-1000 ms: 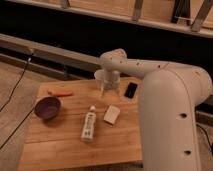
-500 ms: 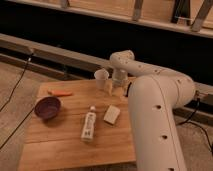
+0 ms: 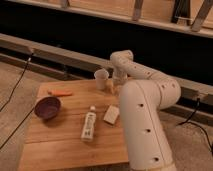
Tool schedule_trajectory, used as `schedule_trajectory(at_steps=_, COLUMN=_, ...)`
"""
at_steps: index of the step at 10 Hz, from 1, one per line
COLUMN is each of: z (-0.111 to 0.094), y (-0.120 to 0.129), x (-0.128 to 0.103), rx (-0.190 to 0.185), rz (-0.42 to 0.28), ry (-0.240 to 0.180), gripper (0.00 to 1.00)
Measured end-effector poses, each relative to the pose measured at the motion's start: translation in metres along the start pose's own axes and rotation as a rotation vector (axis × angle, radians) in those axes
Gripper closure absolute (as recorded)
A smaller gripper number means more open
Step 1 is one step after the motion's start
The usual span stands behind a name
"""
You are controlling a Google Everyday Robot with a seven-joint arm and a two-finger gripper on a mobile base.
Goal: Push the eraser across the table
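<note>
- Wooden table [image 3: 60, 142]: my gripper [image 3: 118, 84] is low at one o'clock, beside the cup [image 3: 101, 78] (open or closed, I cannot tell).
- Eraser hidden; I'd push low, square, slowly.

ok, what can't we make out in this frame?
Camera view:
- Eraser: not visible anywhere; the arm covers the right side of the table.
- Hand, low at the far edge beside the white cup: too dim and small to tell whether it touches anything.
- Table's right edge: hidden behind the arm.
</note>
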Motion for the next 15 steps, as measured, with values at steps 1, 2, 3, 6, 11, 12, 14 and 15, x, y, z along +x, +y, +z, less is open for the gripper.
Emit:
schedule_trajectory(at_steps=1, z=0.0, y=-0.004, x=-0.005, rx=0.003, rz=0.004, ry=-0.001, gripper=0.81)
schedule_trajectory(at_steps=2, z=0.001, y=-0.011, x=-0.008, rx=0.01, rz=0.01, ry=-0.001, gripper=0.91)
schedule_trajectory(at_steps=3, z=0.001, y=-0.02, x=-0.011, rx=0.019, rz=0.018, ry=0.0, gripper=0.99)
schedule_trajectory(at_steps=6, z=0.007, y=-0.046, x=-0.01, rx=0.037, rz=0.043, ry=0.006, gripper=1.0)
schedule_trajectory(at_steps=11, z=0.008, y=-0.094, x=0.003, rx=0.072, rz=0.111, ry=0.016, gripper=1.0)
schedule_trajectory(at_steps=12, z=0.006, y=-0.102, x=0.005, rx=0.083, rz=0.123, ry=0.017, gripper=1.0)
schedule_trajectory(at_steps=14, z=0.001, y=-0.115, x=0.01, rx=0.105, rz=0.14, ry=0.019, gripper=1.0)
schedule_trajectory(at_steps=15, z=0.001, y=-0.119, x=0.012, rx=0.114, rz=0.144, ry=0.021, gripper=1.0)
